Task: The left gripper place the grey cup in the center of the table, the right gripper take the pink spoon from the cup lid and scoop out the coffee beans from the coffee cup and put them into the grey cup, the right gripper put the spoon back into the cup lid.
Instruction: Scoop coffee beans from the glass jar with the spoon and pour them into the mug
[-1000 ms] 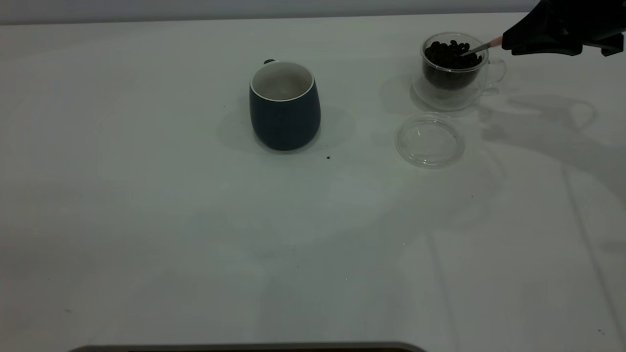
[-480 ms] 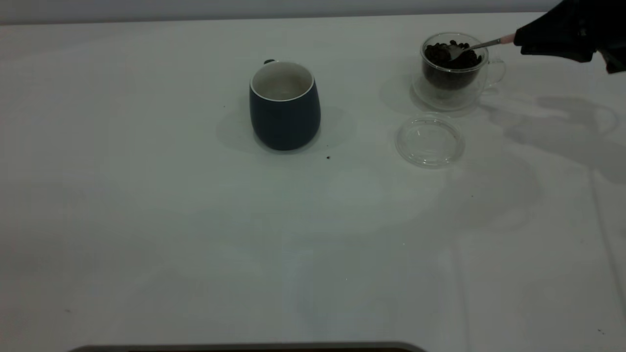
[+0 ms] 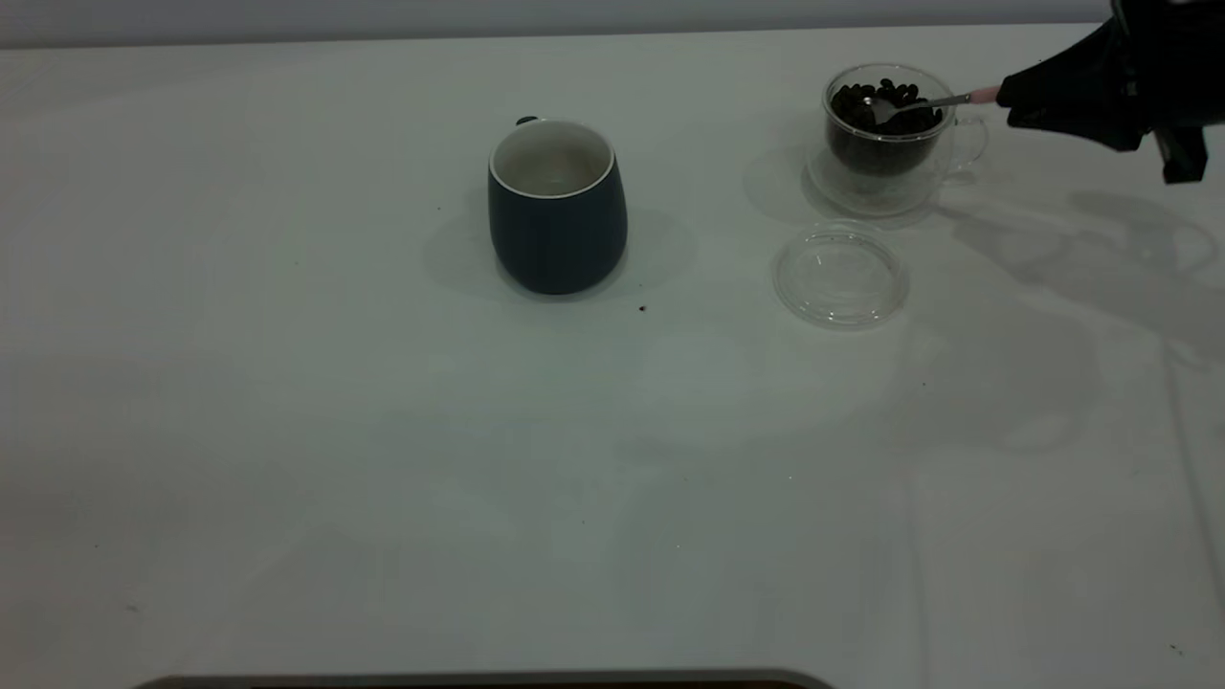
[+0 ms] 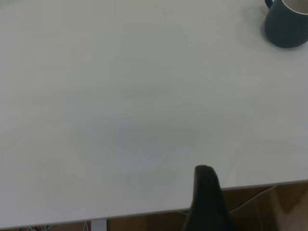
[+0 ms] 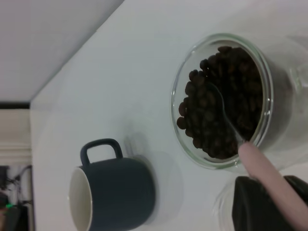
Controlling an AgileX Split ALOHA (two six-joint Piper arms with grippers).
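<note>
The grey cup (image 3: 557, 206) stands upright near the middle of the table (image 3: 383, 478), empty, its handle turned to the far side. At the far right stands the coffee cup (image 3: 885, 144), filled with coffee beans (image 3: 885, 107). My right gripper (image 3: 1007, 96) hovers just right of it, shut on the pink spoon (image 3: 933, 100) by its pink handle. The spoon lies almost level, and its metal bowl (image 5: 217, 98) rests on the beans inside the rim. The cup lid (image 3: 840, 275) lies empty in front of the coffee cup. My left gripper (image 4: 207, 192) is parked off the table's edge, far from the grey cup (image 4: 287, 24).
Tiny dark specks dot the white tabletop, one just in front of the grey cup (image 3: 641, 308). A wide stretch of bare table separates the grey cup from the coffee cup and lid. The table's far edge runs close behind the coffee cup.
My right gripper drew back to the right and dropped slightly. The spoon went from steeply dug into the beans to nearly level, its bowl now near the top of the heap.
</note>
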